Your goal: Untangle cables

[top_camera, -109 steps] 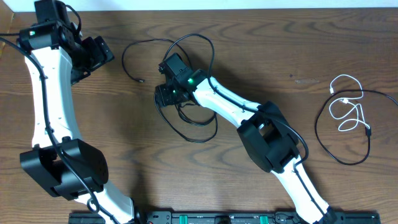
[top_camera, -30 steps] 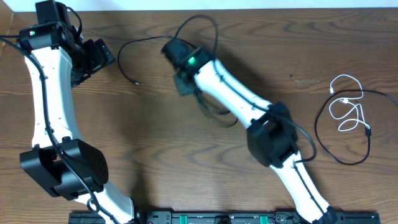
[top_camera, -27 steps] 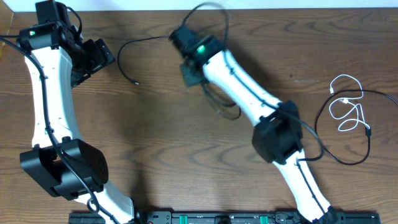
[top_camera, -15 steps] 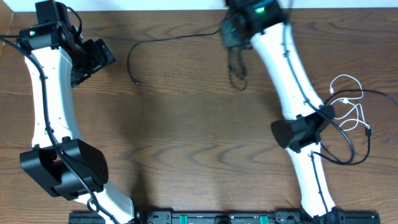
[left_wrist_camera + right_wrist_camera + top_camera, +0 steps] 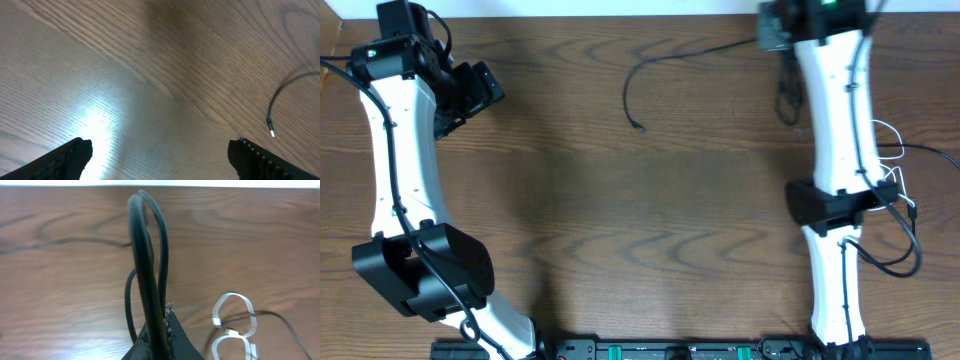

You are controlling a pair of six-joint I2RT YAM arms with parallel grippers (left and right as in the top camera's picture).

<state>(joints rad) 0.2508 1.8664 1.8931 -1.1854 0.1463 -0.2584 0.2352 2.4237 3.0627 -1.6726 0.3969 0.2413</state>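
Note:
My right gripper [image 5: 773, 36] is at the table's far edge, right of centre, shut on a black cable [image 5: 692, 52]. That cable's loops [image 5: 786, 98] stand up between the closed jaws [image 5: 147, 275] and dangle beside the arm. Its free end trails left and curves down to a small plug [image 5: 638, 126]. The plug also shows in the left wrist view [image 5: 271, 131]. A white cable [image 5: 892, 150] and a second black cable [image 5: 910, 235] lie at the right, partly behind the right arm. My left gripper [image 5: 478, 90] hovers open at the far left, with only bare wood between its fingers [image 5: 70, 155].
The right arm [image 5: 835, 120] stretches from the front edge to the far edge, crossing over the right-hand cables. The left arm [image 5: 400, 170] runs along the left side. A dark rail [image 5: 650, 350] borders the table's front edge.
The right arm has swung from the table's middle to the far right, carrying the black cable and dragging its free end rightward. The left arm has stayed still and open.

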